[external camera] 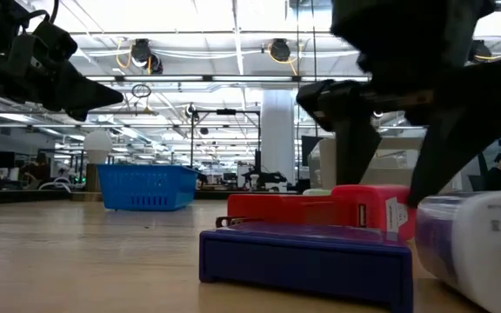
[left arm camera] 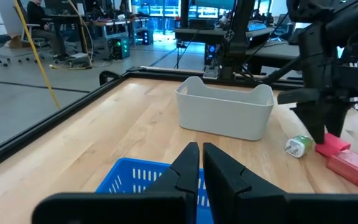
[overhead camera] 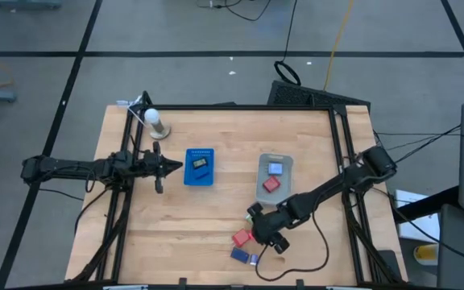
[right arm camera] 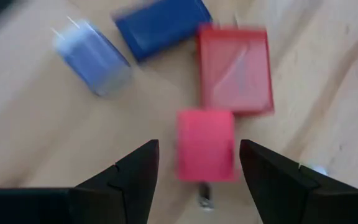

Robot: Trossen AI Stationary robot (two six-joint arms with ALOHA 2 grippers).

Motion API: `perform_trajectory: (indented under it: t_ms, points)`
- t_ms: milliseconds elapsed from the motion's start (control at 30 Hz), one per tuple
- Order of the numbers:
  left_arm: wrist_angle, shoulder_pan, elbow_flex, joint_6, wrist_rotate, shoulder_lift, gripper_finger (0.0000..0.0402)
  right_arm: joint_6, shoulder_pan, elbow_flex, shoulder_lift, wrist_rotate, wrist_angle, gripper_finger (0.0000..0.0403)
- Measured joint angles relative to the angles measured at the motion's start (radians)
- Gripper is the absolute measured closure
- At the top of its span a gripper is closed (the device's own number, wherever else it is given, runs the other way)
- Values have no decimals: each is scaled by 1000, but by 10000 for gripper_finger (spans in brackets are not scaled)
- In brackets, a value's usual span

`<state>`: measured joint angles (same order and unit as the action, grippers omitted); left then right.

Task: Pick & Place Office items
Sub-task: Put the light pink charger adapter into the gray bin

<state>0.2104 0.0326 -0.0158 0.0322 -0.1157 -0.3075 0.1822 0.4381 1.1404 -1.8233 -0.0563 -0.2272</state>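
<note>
Several tiny office items lie near the table's near edge. The right wrist view shows a pink-red block, a red box, a blue block and a pale blue plug piece. My right gripper is open and hangs over them, one finger on each side of the pink-red block without touching it. In the high view my right gripper stands beside the red piece. My left gripper is shut and waits at the left side of the blue tray, which holds a dark piece.
The grey bin stands right of the blue tray and holds a pale blue piece and a red piece. A white bulb-shaped object stands near the far left corner. A black frame runs round the table. Bare wood lies between tray and near edge.
</note>
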Motion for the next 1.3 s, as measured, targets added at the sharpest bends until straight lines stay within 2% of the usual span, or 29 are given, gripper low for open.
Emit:
perform_trajectory:
  t_ms: [333,733,967,1167,1300]
  points:
    - [-6,0,0,-4,0,0,376,30,-14,0,-10,-34,19,187]
    - [-6,0,0,-3,1,0,376,47,-28,-2,-51,-56,43,222]
    - [-7,0,0,-5,1,0,376,50,-46,-2,-85,-109,89,248]
    - [-22,0,0,-5,1,0,376,16,-45,-2,-45,-100,76,254]
    - [-29,0,0,-5,1,0,376,4,-38,-2,42,-56,71,254]
